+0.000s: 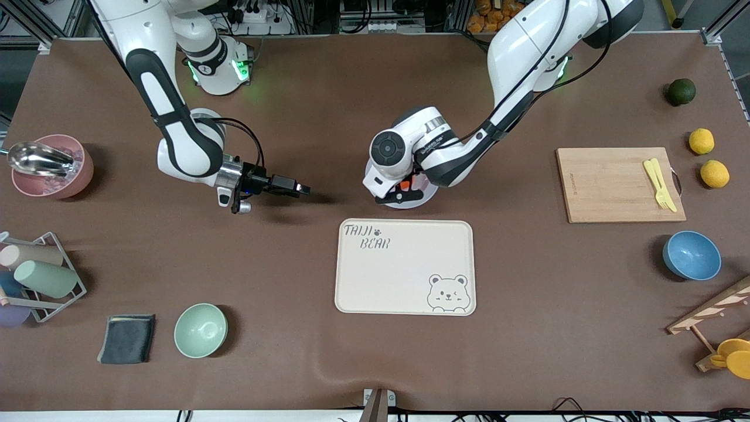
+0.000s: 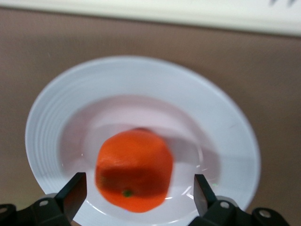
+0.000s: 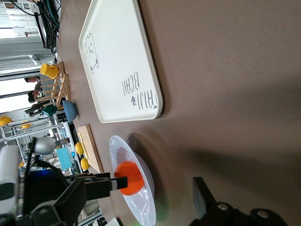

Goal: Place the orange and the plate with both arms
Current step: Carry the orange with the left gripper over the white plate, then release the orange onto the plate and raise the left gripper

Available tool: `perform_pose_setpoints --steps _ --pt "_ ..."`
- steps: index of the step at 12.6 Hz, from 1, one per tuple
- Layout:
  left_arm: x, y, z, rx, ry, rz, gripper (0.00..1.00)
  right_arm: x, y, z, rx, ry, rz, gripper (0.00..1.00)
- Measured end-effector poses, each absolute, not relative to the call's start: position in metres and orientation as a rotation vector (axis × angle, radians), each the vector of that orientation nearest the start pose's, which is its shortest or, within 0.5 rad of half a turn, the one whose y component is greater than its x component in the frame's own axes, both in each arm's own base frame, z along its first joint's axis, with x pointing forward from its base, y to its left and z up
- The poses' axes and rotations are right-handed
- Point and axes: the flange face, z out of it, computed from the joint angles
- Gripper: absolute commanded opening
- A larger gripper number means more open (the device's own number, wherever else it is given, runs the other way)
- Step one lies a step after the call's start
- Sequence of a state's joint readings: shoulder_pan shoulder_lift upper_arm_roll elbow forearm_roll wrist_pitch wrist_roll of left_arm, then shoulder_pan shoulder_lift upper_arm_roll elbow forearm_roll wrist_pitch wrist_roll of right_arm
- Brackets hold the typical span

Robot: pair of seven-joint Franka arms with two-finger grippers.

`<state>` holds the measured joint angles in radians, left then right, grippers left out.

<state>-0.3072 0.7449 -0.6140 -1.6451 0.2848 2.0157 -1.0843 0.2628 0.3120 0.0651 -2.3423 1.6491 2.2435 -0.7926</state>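
A brown mat covers the table, with cables and metal racks past its edge. The orange sits on the plate, which lies just beside the bear-printed tray, on the side nearer the robots' bases. The left gripper hovers over the orange, released, fingers apart and not touching it. The right gripper hangs released above bare mat, toward the right arm's end from the tray.

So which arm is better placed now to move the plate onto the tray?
Probably the right. Its open gripper waits beside the plate. The left gripper hangs above the orange, fingers spread around it, and it is empty.
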Motion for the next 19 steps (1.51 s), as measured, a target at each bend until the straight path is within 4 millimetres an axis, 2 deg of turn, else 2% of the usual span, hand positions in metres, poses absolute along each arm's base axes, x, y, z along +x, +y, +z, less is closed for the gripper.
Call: perform_pose_setpoints --steps 2,4,6,8,10,11,12,14,19 --pt "0.464 -0.483 0.251 -3.046 -0.173 0.348 1.00 0.457 0.187 0.188 -2.080 0.311 0.074 1.00" --pt "0.491 -0.468 0.286 -3.065 -0.239 0.280 1.00 0.457 0.188 0.186 -2.073 0.321 0.073 1.00" --pt "0.525 -0.435 0.323 -3.073 -0.340 0.206 1.00 0.453 0.191 0.184 -2.072 0.320 0.081 1.00" --pt "0.554 -0.394 0.350 -3.071 -0.409 0.155 1.00 0.446 0.199 0.181 -2.073 0.311 0.099 1.00" --pt "0.582 -0.349 0.374 -3.069 -0.469 0.083 1.00 0.437 0.217 0.180 -2.060 0.308 0.119 1.00" --pt "0.593 -0.328 0.386 -3.063 -0.491 0.038 1.00 0.430 0.231 0.180 -2.042 0.315 0.128 0.95" --pt "0.602 -0.310 0.398 -3.062 -0.497 0.006 1.00 0.421 0.248 0.180 -2.026 0.317 0.137 0.87" --pt "0.612 -0.284 0.414 -3.068 -0.470 -0.032 1.00 0.404 0.274 0.177 -2.013 0.317 0.162 0.83" --pt "0.616 -0.245 0.450 -3.050 -0.308 -0.060 1.00 0.387 0.299 0.161 -2.035 0.340 0.132 0.80"
